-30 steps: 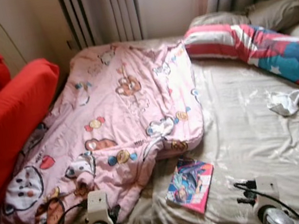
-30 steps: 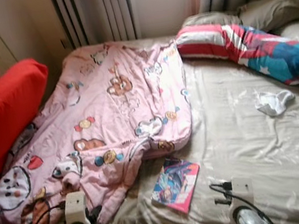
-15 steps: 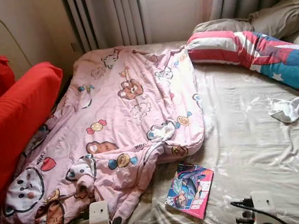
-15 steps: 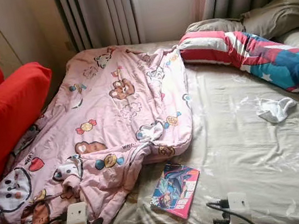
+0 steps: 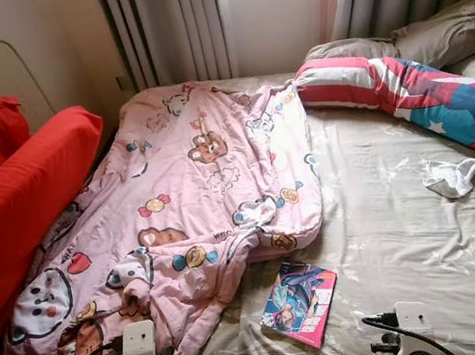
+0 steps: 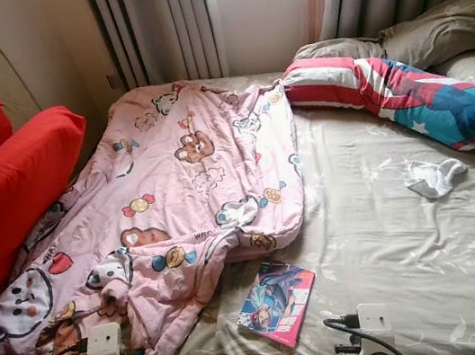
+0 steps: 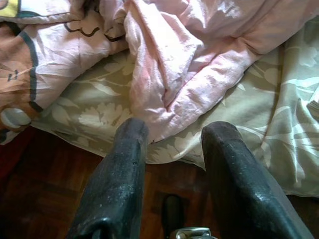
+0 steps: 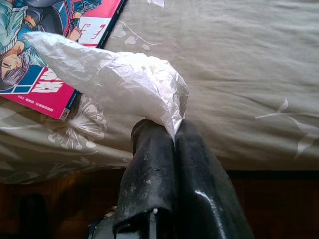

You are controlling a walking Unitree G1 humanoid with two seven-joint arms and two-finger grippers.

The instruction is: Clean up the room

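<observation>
My right gripper [image 8: 169, 127] is shut on a crumpled white wrapper [image 8: 119, 74], held just off the bed's near edge to the right of a pink comic book [image 8: 47, 59]. That comic book [image 5: 299, 302] lies on the beige sheet [image 5: 393, 233] near the foot of the bed. My left gripper [image 7: 172, 134] is open and holds nothing; it hangs over the wooden floor, pointing at the hem of a rumpled pink cartoon quilt [image 7: 189, 64]. The quilt [image 5: 195, 194] covers the bed's left half. A small white cloth [image 5: 452, 176] lies on the sheet at the right.
Red cushions [image 5: 11, 188] flank the bed on the left. A striped red, white and blue pillow [image 5: 407, 99] and grey pillows [image 5: 441, 29] lie at the far right. Curtains [image 5: 166, 25] and a window stand behind. Dark wood floor [image 7: 45, 199] runs along the bed's near edge.
The camera has shifted and the blur is gone. Both arms have stayed at about the same height. Things on the bed lie where they were.
</observation>
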